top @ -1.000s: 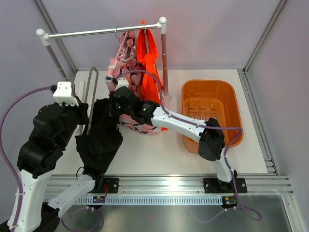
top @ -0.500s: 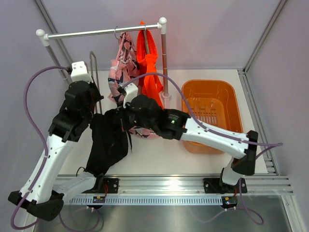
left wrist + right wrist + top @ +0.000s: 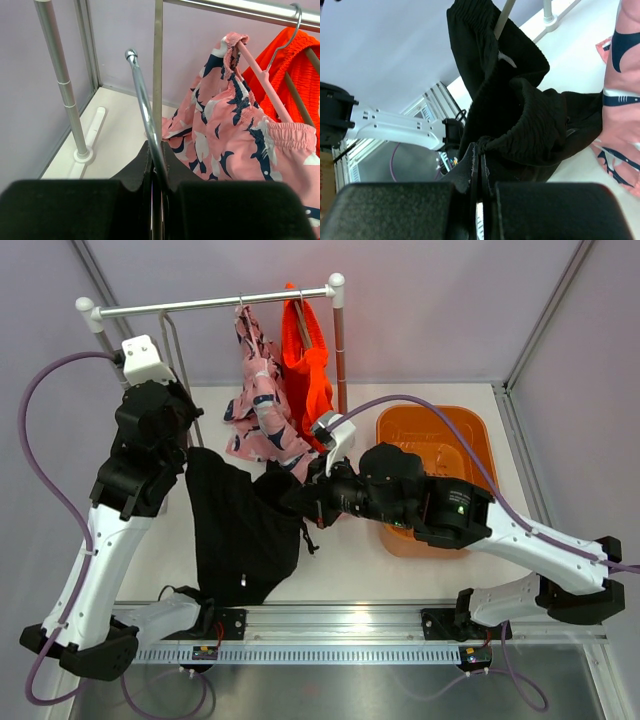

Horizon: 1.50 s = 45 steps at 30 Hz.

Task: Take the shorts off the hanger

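The black shorts (image 3: 235, 530) hang on a metal hanger whose hook (image 3: 142, 95) is pinched in my left gripper (image 3: 185, 450), which also shows in the left wrist view (image 3: 159, 172). My right gripper (image 3: 292, 498) is shut on a bunched edge of the black shorts (image 3: 520, 100) and holds it out to the right; its jaws show in the right wrist view (image 3: 480, 150). A hanger arm (image 3: 502, 20) still sits inside the black cloth. The pink printed shorts (image 3: 260, 410) and the orange shorts (image 3: 308, 370) hang on the rail (image 3: 200, 307).
An orange basket (image 3: 470, 430) stands on the table at the right, partly under my right arm. The rack's posts (image 3: 340, 360) rise at the back, the left one (image 3: 60, 85) close to my left gripper. A pink hanger (image 3: 260, 80) carries the pink shorts.
My right gripper has moved right and nearer, drawing the black shorts' edge with it. My left gripper has lifted the hanger and moved it back. The pink shorts still hang partly behind my right gripper.
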Available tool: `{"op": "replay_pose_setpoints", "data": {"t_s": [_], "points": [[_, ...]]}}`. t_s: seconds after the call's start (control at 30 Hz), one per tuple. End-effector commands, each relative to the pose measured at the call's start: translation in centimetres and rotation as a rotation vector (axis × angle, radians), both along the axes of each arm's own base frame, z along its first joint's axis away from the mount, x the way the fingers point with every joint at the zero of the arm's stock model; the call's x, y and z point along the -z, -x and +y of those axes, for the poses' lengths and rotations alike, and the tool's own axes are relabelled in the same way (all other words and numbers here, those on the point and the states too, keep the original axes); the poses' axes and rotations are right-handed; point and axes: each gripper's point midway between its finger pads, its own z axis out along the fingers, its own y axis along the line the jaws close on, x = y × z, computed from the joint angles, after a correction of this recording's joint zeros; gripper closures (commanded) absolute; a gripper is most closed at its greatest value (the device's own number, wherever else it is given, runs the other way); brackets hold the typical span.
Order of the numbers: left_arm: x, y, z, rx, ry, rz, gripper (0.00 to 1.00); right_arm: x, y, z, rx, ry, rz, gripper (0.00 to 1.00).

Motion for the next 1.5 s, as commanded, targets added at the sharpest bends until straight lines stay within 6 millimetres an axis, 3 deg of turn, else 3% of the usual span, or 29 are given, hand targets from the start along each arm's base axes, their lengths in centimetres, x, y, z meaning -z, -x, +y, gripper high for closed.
{"op": "replay_pose_setpoints", "data": {"t_s": [0.0,0.17,0.4,0.57,0.63,0.73,0.77,0.83,0.97,1.03,1.07,1.1,1.13,1.23,1.33,1.4,1.43,1.47], "points": [[-4.1,0.8,1.9,-0.083,0.049,-0.134,1.00,-1.4,1.7,-1.6,-0.063,-0.016,-0.033,1.00],[-5.3,1.8,3.9,-0.174,0.091,-0.225,1.00,-1.6,3.7,-2.8,-0.147,-0.019,-0.025,1.00],[-5.4,1.6,4.6,-0.218,0.110,-0.267,1.00,-2.4,5.9,-4.6,-0.235,-0.041,-0.026,1.00],[-5.4,1.1,3.5,-0.147,0.139,-0.269,1.00,-3.0,5.7,-6.5,-0.189,-0.051,-0.034,1.00],[-5.3,1.2,3.0,-0.114,0.152,-0.263,1.00,-5.0,5.6,-8.3,-0.156,-0.076,-0.054,1.00],[-5.1,1.7,2.3,-0.065,0.159,-0.252,1.00,-7.6,3.3,-11.2,0.013,-0.095,-0.085,1.00],[-5.1,1.9,2.1,-0.049,0.163,-0.249,1.00,-9.7,1.9,-13.6,0.129,-0.117,-0.108,1.00],[-5.0,2.2,1.1,0.018,0.166,-0.237,1.00,-12.4,0.5,-16.3,0.244,-0.154,-0.148,1.00],[-4.3,2.3,-1.2,0.154,0.150,-0.166,1.00,-15.1,-4.6,-21.8,0.639,-0.122,-0.272,1.00],[-3.8,2.6,-2.8,0.243,0.145,-0.121,1.00,-15.5,-6.6,-23.3,0.788,-0.013,-0.379,1.00],[-3.5,2.6,-3.3,0.272,0.144,-0.104,1.00,-16.8,-7.7,-25.0,0.944,-0.024,-0.402,1.00],[-3.3,2.8,-3.7,0.296,0.144,-0.092,1.00,-17.5,-8.3,-25.2,1.002,0.000,-0.440,1.00],[-2.7,3.0,-4.5,0.344,0.140,-0.069,1.00,-19.9,-8.7,-26.5,1.076,-0.027,-0.498,1.00],[-1.4,3.4,-5.4,0.394,0.137,-0.029,1.00,-21.7,-10.1,-28.1,1.184,-0.020,-0.566,1.00],[-0.6,4.0,-5.4,0.409,0.125,-0.017,1.00,-25.2,-11.2,-30.7,1.266,-0.096,-0.615,1.00],[0.3,4.2,-5.4,0.414,0.110,0.000,1.00,-26.0,-12.6,-30.0,1.277,-0.088,-0.659,1.00],[0.6,4.4,-5.4,0.418,0.108,0.005,1.00,-26.8,-13.0,-31.2,1.317,-0.096,-0.674,1.00],[1.5,4.3,-5.5,0.422,0.104,0.025,1.00,-27.0,-13.5,-31.0,1.317,-0.095,-0.690,1.00]]}}
